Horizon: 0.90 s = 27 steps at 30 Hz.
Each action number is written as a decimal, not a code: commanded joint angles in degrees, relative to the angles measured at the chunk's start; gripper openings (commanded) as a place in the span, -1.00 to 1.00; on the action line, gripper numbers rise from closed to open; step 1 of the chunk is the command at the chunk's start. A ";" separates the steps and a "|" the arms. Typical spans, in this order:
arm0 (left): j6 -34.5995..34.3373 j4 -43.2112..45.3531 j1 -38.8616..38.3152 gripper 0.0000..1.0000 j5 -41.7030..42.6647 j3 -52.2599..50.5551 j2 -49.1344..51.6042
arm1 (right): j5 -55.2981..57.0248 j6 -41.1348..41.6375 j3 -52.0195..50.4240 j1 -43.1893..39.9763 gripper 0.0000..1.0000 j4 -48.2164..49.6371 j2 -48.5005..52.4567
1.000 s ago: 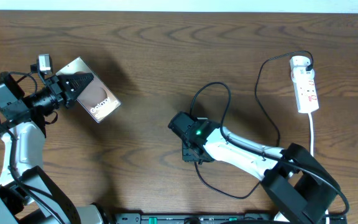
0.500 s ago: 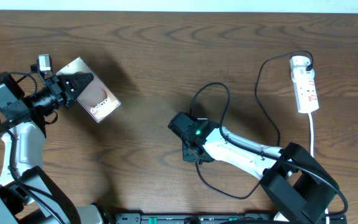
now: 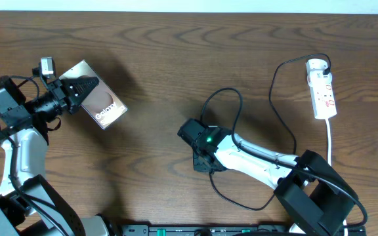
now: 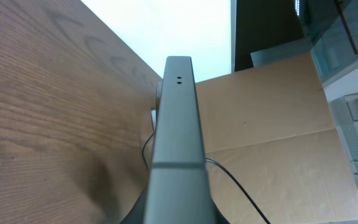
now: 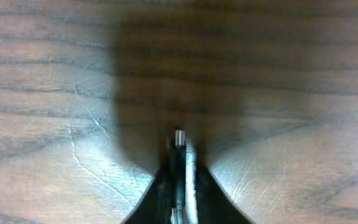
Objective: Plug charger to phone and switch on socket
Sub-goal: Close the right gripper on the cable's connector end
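The phone [image 3: 100, 103], a brownish slab with white "Galaxy" print, is held tilted above the table at the upper left by my left gripper [image 3: 84, 88], which is shut on it. In the left wrist view I see the phone [image 4: 178, 124] edge-on between the fingers. My right gripper [image 3: 203, 161] is at the table's centre, shut on the connector tip [image 5: 179, 135] of the charger cable [image 3: 277, 108]. The thin black cable loops back to a white plug adapter [image 3: 317, 65] in the socket [image 3: 323, 93], a white power strip at the far right.
The power strip's thick white cord [image 3: 330, 139] runs down the right side. Slack black cable loops lie above [image 3: 223, 92] and below [image 3: 241, 202] my right wrist. Brown cardboard [image 4: 272, 124] stands beyond the table edge.
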 commanded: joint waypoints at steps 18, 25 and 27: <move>0.79 0.04 0.24 -0.86 2.78 -0.31 -0.70 | -6.62 4.02 -0.44 0.66 -0.97 -6.69 1.46; 0.79 -0.35 0.24 -0.86 2.78 -0.31 -0.70 | -9.55 4.85 -2.82 1.01 -0.97 -7.52 1.53; 0.79 -0.37 0.24 -0.86 2.78 -0.31 -0.70 | -10.03 5.49 -4.22 1.07 -0.98 -6.75 1.53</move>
